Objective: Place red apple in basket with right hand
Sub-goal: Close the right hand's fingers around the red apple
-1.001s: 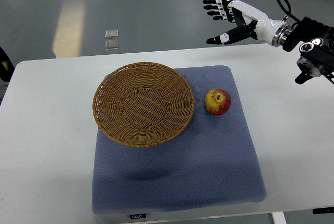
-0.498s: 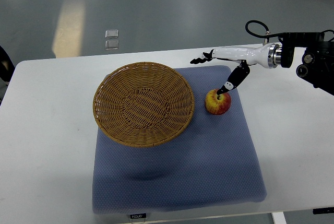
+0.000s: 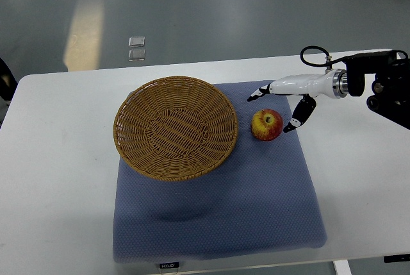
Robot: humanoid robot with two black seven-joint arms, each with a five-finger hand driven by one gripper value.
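A red and yellow apple (image 3: 267,124) lies on the blue mat (image 3: 218,204), just right of the round wicker basket (image 3: 175,127). My right hand (image 3: 272,109) reaches in from the right edge, low over the mat. Its fingers (image 3: 259,93) stretch out behind the apple, and the thumb (image 3: 300,117) hangs down close on the apple's right. The hand is open and straddles the apple without closing on it. The basket has nothing in it. My left arm does not show.
The mat lies on a white table (image 3: 57,179). Two small clear squares (image 3: 136,48) sit on the grey floor beyond the table's far edge. A dark object pokes in at the left edge (image 3: 5,79).
My right hand has come down from above the table's far edge to the apple, then shifted so the thumb moved from the apple's top to its right side.
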